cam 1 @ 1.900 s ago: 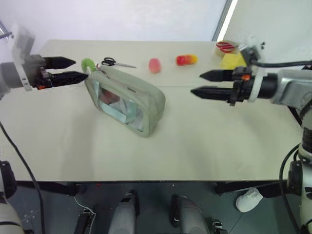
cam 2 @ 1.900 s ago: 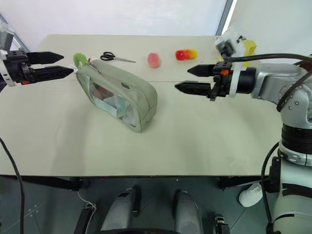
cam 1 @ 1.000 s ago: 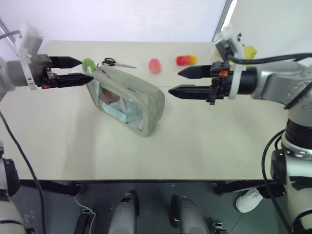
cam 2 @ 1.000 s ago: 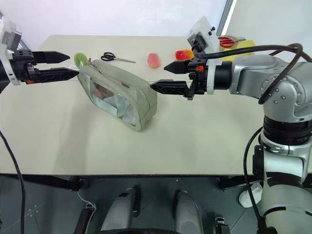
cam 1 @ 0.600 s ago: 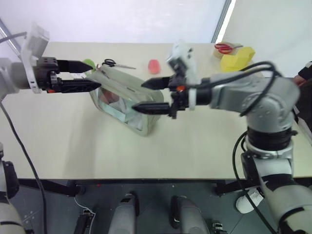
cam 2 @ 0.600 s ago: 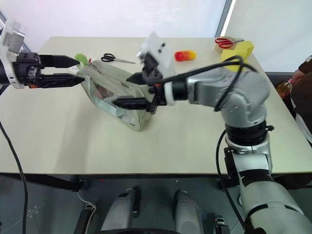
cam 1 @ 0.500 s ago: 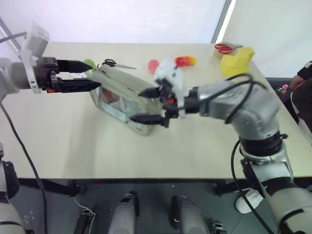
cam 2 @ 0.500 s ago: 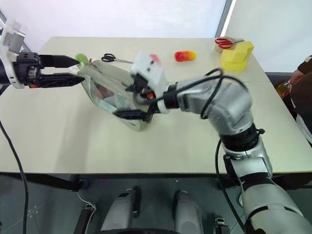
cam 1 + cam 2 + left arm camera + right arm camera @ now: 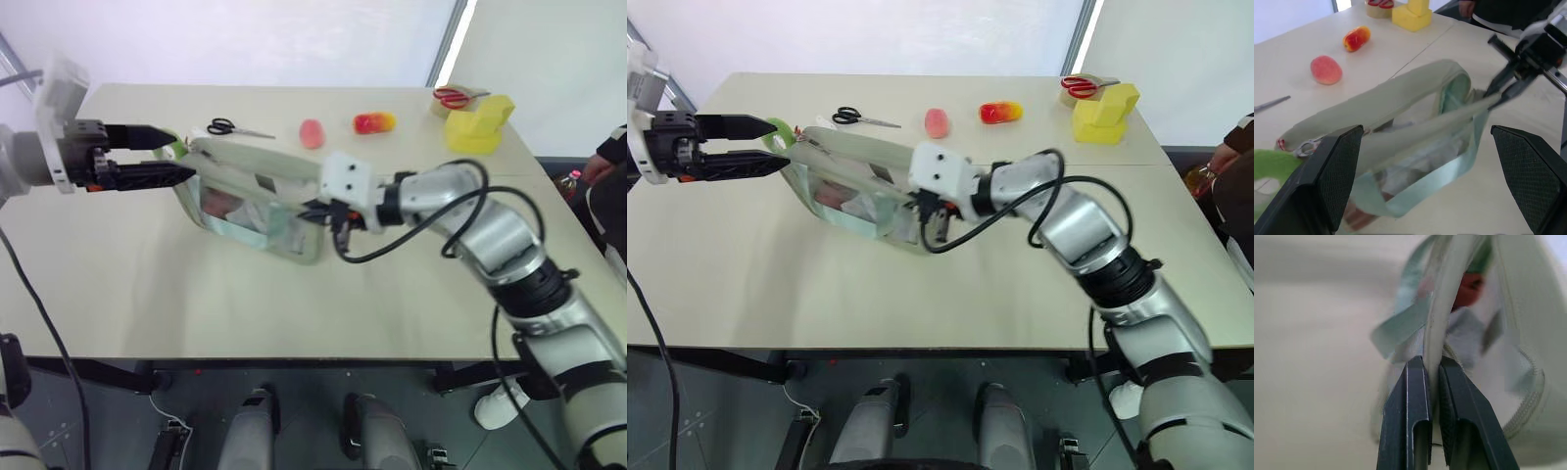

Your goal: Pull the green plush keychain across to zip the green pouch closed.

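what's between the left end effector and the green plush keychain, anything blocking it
Nothing visible blocks it. The open left end effector sits right at the green plush keychain, at the near end of the green pouch. The scissors lie farther back on the table, off that path.

I see the green pouch (image 9: 257, 196) lying on its long side toward the table's far left part, its clear window facing the near edge with something red and pale inside. It is pale sage fabric with a lighter green strap (image 9: 1464, 142) running across its front. The green plush keychain (image 9: 774, 134), a bright lime fuzzy blob, sits at the pouch's far-left end on the zipper pull.
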